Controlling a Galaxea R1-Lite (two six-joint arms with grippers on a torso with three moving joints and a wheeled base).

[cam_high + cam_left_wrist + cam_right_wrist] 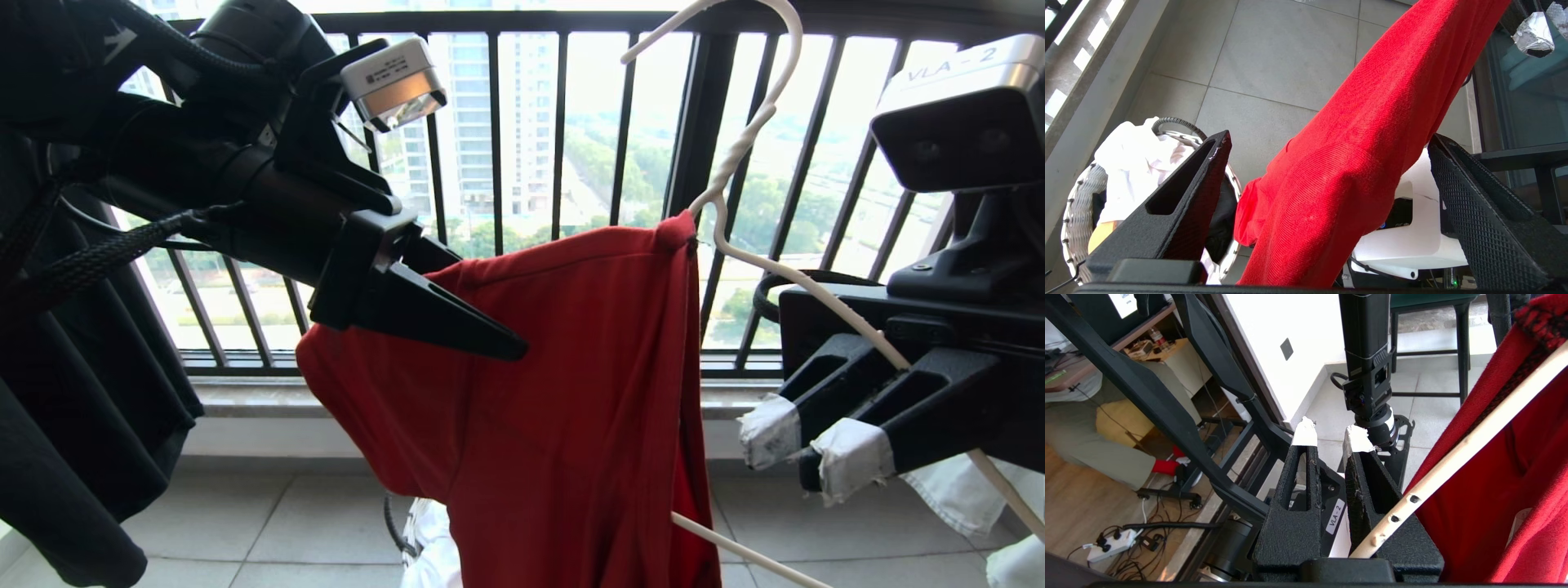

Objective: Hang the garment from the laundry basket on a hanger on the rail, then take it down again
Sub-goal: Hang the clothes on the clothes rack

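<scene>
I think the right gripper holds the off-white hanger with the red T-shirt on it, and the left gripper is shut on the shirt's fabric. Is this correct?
Not quite. The left gripper is open: the left wrist view shows its fingers standing wide on either side of the red T-shirt, not closed on it. The rest holds: the right gripper holds the off-white hanger.

Black barred window railing (563, 122) at twelve o'clock in the head view; black garment (73, 425) at nine; grey floor tiles (269, 523) at six; white garment (963, 490) at four.
</scene>
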